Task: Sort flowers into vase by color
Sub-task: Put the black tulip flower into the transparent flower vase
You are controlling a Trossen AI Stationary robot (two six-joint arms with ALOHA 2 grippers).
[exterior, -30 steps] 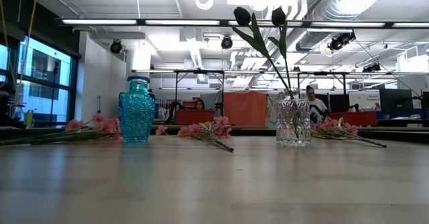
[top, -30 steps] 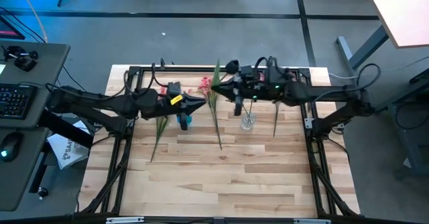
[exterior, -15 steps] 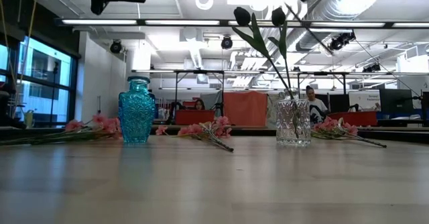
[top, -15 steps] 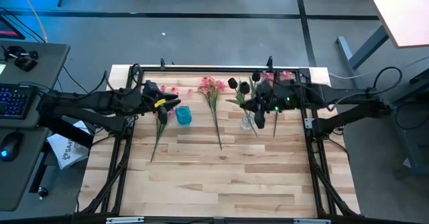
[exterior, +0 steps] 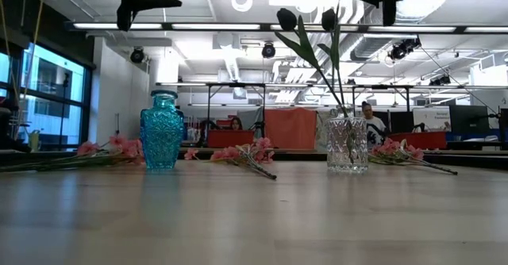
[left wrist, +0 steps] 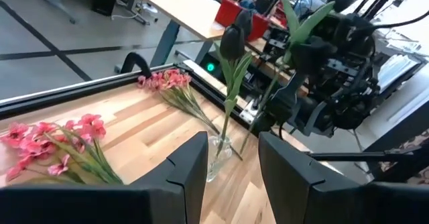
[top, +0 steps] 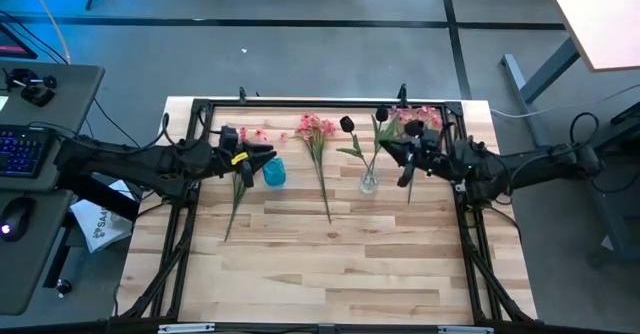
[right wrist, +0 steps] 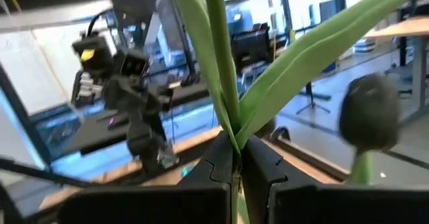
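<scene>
Overhead, right gripper (top: 403, 157) clamped on dark tulip (right wrist: 221, 70) stem, stem upright, left gripper (top: 262, 157) fingers apart.

Two dark jointed arms, black cables, yellow tag on left arm (top: 150, 161)

**What your surface carries**

You are looking at a pale wooden surface (top: 330, 264) inside a black frame. A blue vase (top: 274, 172) stands left of centre, a clear glass vase (top: 369, 182) right of centre, well apart. Pink flower sprays lie flat: one (top: 238, 189) just left of the blue vase, one (top: 320, 164) between the vases, one (top: 415, 149) right of the glass vase.
</scene>
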